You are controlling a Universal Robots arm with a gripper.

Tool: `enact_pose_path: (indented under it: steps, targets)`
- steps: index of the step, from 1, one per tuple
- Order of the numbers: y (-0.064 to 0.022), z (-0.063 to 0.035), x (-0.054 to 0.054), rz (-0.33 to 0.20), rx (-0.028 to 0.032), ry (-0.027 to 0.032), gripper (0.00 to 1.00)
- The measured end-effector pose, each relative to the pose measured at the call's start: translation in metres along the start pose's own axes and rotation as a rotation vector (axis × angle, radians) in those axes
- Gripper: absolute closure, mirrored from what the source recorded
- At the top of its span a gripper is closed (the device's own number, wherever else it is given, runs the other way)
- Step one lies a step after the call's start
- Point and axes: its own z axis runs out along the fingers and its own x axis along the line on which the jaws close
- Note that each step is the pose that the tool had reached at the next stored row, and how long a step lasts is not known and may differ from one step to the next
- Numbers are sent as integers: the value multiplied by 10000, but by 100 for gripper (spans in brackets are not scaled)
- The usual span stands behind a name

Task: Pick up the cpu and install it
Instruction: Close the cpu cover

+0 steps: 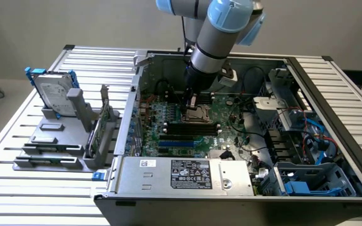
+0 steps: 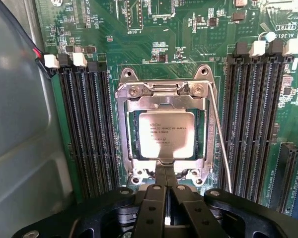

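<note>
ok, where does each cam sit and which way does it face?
Exterior view: off the arm, raised, looking down into the open computer case; the arm reaches down to the socket.
Wrist view: on the wrist, looking along the shut gripper at the cpu in its socket, flanked by memory slots.
Shared: the socket and the green motherboard.

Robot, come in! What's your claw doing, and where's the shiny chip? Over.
Gripper shut, empty, at the edge of the socket. Cpu lying flat inside the metal frame. Thin lever wire beside it; nothing covering the cpu.
</note>
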Motion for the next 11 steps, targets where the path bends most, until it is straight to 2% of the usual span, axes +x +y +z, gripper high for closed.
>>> enact_pose_path:
  steps: [6, 8, 11]
  targets:
    - [4, 20, -2, 90, -7, 20, 89]
    - [-1, -9, 4, 117, -22, 51, 89]
    - [-18, -76, 6, 190, -16, 49, 89]
